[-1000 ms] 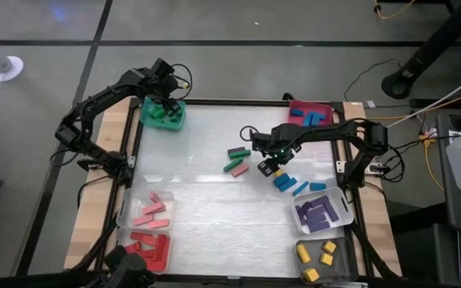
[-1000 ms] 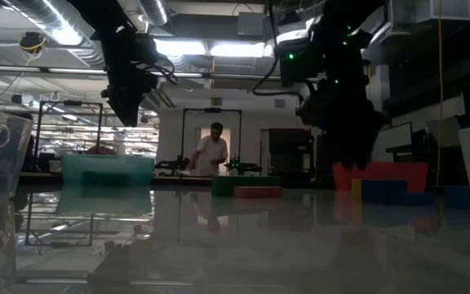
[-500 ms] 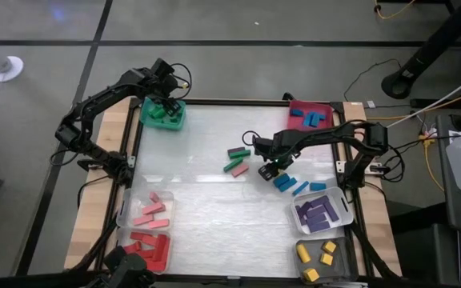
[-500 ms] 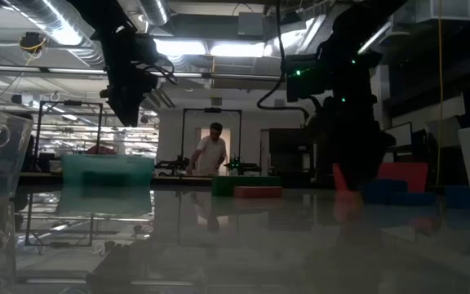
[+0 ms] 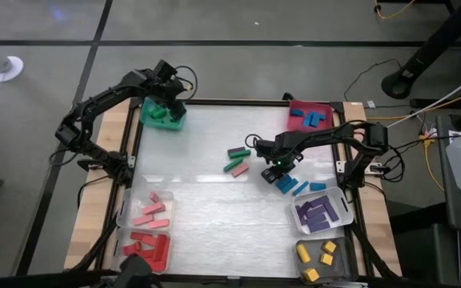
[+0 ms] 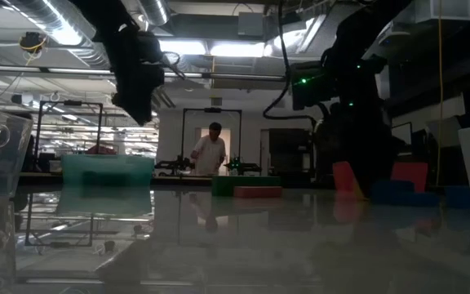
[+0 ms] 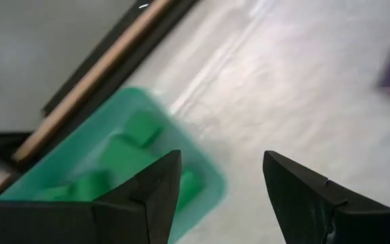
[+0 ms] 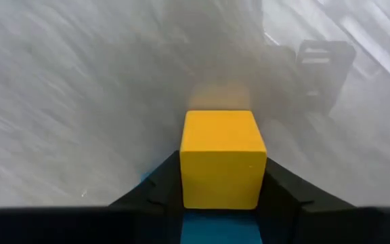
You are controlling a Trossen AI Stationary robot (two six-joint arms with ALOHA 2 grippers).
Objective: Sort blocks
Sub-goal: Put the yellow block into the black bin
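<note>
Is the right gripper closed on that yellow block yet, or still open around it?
Shut on it. In the right wrist view the yellow block sits squeezed between both dark fingers of the right gripper, over the table.

A yellow block point(image 8: 222, 157) sits between dark fingers point(image 8: 286, 190), with a blue block point(image 8: 219, 227) under it. The green bin point(image 7: 114, 169) holds green blocks point(image 7: 124, 152). Pink blocks point(image 5: 152, 211), red blocks point(image 5: 146, 246) and purple blocks point(image 5: 318, 214) fill other bins on the whitish table point(image 5: 206, 208).
</note>
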